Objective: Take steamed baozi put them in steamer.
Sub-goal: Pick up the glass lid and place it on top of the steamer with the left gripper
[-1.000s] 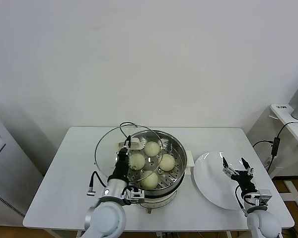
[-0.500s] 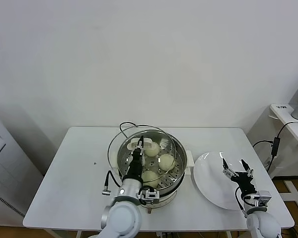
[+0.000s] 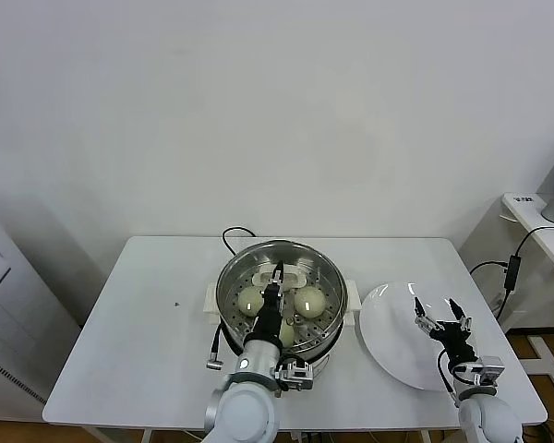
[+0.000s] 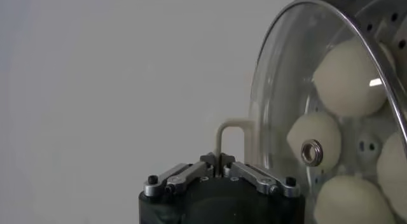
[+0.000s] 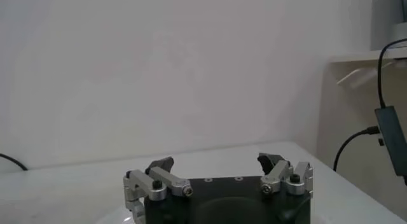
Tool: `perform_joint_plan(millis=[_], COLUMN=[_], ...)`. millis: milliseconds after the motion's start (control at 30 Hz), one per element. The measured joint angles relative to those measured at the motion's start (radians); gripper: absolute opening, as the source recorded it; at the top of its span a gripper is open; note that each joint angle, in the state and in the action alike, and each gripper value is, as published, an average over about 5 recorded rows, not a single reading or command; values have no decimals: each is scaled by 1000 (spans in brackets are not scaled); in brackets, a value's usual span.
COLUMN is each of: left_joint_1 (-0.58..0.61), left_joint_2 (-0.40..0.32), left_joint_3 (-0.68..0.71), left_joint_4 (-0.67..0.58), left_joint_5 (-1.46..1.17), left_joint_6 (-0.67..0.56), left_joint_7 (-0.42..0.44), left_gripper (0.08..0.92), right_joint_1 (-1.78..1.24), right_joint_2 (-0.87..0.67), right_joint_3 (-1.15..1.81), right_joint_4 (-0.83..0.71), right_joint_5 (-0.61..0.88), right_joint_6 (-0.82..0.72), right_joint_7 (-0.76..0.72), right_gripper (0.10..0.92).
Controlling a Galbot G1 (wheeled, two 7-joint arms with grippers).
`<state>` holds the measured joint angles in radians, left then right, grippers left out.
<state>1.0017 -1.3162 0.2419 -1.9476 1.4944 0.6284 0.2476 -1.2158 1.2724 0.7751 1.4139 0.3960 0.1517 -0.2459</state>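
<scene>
head view, left hand (image 3: 275, 274) hides baozi (image 3: 309, 299) in steamer (image 3: 325, 277)

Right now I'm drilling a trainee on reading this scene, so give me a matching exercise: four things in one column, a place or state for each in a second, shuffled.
Things:
1. glass lid
2. baozi
3. white plate
4. right gripper

States:
A. bare, to the steamer's right
B. open above the plate
C. inside the steel pot
D. held by its handle in the shut left gripper

Pairs: 1-D, 2-C, 3-A, 4-B
</scene>
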Motion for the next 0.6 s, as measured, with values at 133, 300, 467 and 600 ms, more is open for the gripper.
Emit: perform_joint_plan(millis=[133,300,467,600], left_joint_1=[-1,-3,-5,-4], left_joint_2=[-4,-12,-20,-23], left_joint_3=[4,7,9,7], left_joint_4=[11,23,37,45], left_joint_5=[2,3,3,4], left_joint_6=[0,0,0,0], left_joint_7=[0,-2,-7,-11], left_gripper=[105,105,105,105], right_joint_1=[-1,-1,0,-1], right_joint_2=[0,1,2,2], right_joint_3=[2,3,4,8], right_joint_4=[-3,-5,-6,-9], right_joint_5=[0,-1,-2,-2], right_joint_6=[1,1,3,6], right_joint_7=[-1,-2,-5,-9], right_gripper=[823,823,823,823])
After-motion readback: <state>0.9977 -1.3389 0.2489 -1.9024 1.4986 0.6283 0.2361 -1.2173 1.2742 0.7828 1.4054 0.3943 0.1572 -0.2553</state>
